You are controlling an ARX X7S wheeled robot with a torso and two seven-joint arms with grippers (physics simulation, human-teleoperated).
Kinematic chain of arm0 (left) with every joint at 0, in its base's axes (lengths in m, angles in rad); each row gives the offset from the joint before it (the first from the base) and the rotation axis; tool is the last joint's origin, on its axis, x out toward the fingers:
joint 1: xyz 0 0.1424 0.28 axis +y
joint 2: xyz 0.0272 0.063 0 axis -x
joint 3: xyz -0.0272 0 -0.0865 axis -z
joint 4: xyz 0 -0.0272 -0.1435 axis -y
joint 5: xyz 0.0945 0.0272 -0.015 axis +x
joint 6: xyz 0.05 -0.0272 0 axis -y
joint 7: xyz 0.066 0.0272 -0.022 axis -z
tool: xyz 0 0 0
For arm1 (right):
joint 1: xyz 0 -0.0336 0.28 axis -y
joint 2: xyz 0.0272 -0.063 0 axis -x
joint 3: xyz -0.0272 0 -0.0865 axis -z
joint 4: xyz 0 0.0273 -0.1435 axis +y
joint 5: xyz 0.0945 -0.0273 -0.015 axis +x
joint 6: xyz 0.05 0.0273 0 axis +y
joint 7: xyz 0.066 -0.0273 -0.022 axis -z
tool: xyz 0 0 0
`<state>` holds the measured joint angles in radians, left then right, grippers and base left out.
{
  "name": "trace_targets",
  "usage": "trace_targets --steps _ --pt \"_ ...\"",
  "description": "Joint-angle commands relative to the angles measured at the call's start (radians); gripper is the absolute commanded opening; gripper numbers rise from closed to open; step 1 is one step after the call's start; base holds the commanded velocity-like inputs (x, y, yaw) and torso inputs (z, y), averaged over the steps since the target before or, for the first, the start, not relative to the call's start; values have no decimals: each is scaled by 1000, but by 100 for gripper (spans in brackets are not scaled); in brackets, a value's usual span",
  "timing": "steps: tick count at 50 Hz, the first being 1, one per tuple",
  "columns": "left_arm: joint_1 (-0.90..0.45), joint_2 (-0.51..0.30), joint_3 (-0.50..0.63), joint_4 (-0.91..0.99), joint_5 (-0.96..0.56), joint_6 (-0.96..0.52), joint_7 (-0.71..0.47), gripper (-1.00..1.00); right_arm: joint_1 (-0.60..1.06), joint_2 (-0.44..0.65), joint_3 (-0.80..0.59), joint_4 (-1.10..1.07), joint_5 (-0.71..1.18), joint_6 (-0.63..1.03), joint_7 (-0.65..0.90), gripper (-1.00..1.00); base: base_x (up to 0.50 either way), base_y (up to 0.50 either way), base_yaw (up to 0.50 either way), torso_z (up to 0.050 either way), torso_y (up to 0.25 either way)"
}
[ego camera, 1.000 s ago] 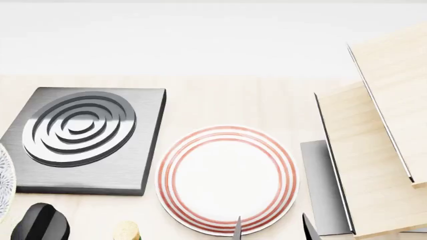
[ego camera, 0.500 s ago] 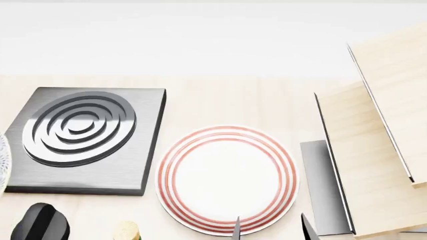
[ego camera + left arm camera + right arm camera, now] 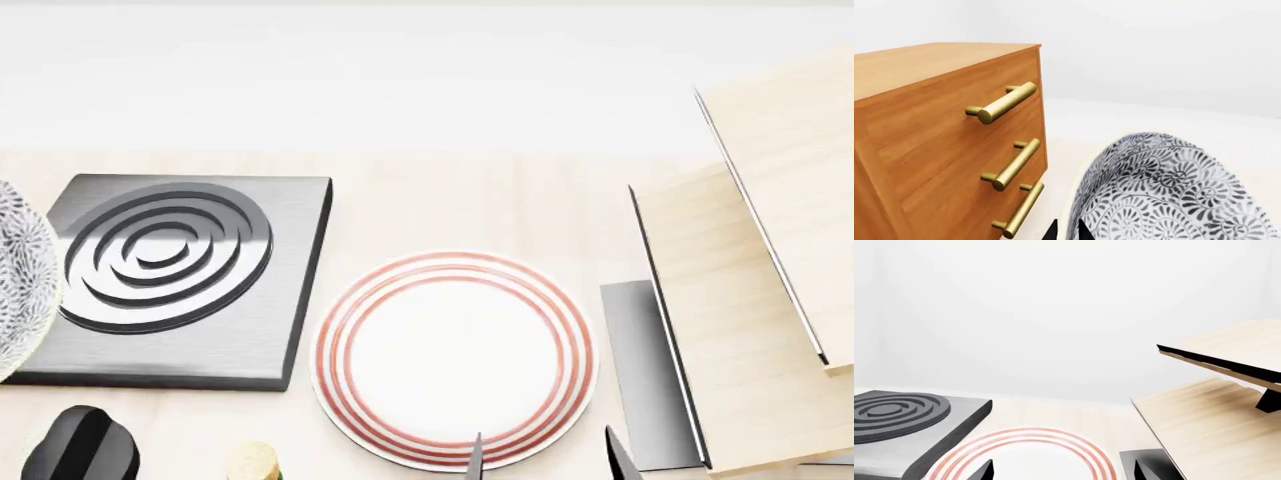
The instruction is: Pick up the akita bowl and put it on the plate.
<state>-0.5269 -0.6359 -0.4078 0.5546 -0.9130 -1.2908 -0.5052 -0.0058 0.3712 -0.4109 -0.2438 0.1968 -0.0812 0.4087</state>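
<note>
We see the bowl (image 3: pixel 24 280) cut off at the head view's left edge; the left gripper (image 3: pixel 1066 231) pinches its rim. The right gripper (image 3: pixel 541 455) gapes, tips only, over the plate (image 3: pixel 454 360).

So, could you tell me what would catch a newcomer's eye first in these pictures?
Probably the plate, white with thin red rings, at the middle of the head view with nothing on it. Left of it sits the dark grey square burner with its raised concentric rings. The akita bowl, densely patterned in dark floral print, fills much of the left wrist view beside a wooden drawer cabinet with brass handles, and peeks in at the head view's left edge.
</note>
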Motion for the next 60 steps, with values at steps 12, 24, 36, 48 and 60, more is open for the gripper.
trace_targets --steps 12,24,36,48,60 --pt "-293 77 151 -201 17 -23 -58 -100 1 5 -1 5 5 -5 4 100 0 0 0 0 1" --pt "-398 122 209 -280 25 -42 -87 -100 1 6 0 13 13 -15 2 100 0 0 0 0 0" --pt "-483 200 264 -392 15 -21 -57 -100 2 7 -2 21 19 -24 -2 100 0 0 0 0 1" --pt "-510 270 217 -459 -55 -26 -38 -100 5 4 -12 22 14 -23 0 100 0 0 0 0 0" --pt "-542 326 197 -537 -101 -26 -26 -100 5 8 -19 11 9 -15 2 100 0 0 0 0 1"
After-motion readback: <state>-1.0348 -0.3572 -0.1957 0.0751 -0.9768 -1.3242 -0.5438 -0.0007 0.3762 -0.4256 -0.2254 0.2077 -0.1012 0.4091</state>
